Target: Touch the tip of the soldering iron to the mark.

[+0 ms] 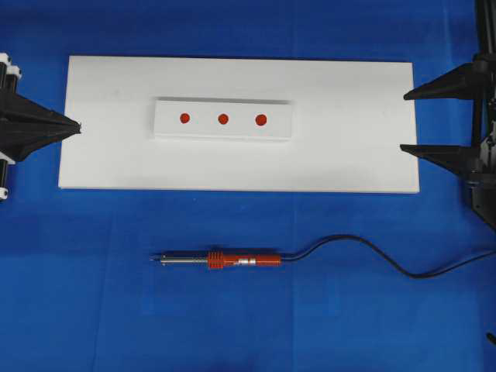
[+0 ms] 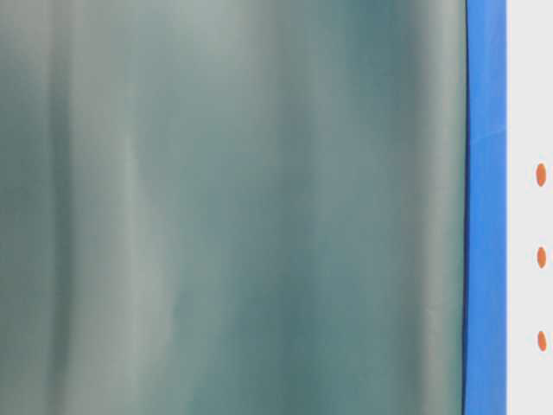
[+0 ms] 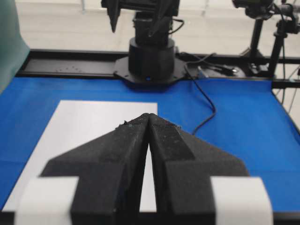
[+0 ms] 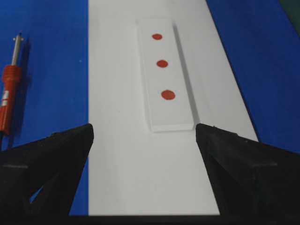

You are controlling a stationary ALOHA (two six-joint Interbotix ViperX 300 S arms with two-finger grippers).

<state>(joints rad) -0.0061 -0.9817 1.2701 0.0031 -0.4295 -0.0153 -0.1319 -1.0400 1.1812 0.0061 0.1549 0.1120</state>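
Soldering iron (image 1: 232, 260) untouched on cloth (image 1: 93, 294)

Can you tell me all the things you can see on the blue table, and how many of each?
soldering iron: one, red-orange handle with a silver shaft, lying flat on the blue cloth in front of the white board, untouched.
tip: one, dark metal, at the iron's left end in the overhead view.
cord: one, black, curling from the handle off to the right.
white board: one, white, flat in the middle of the cloth.
raised strip: one, white, on top of the board.
red marks: three, in a row on the strip.
blue cloth: one, covering the table.
left gripper: one, black, shut, at the board's left edge, holding nothing.
right gripper: one, black, open, at the board's right edge, holding nothing.
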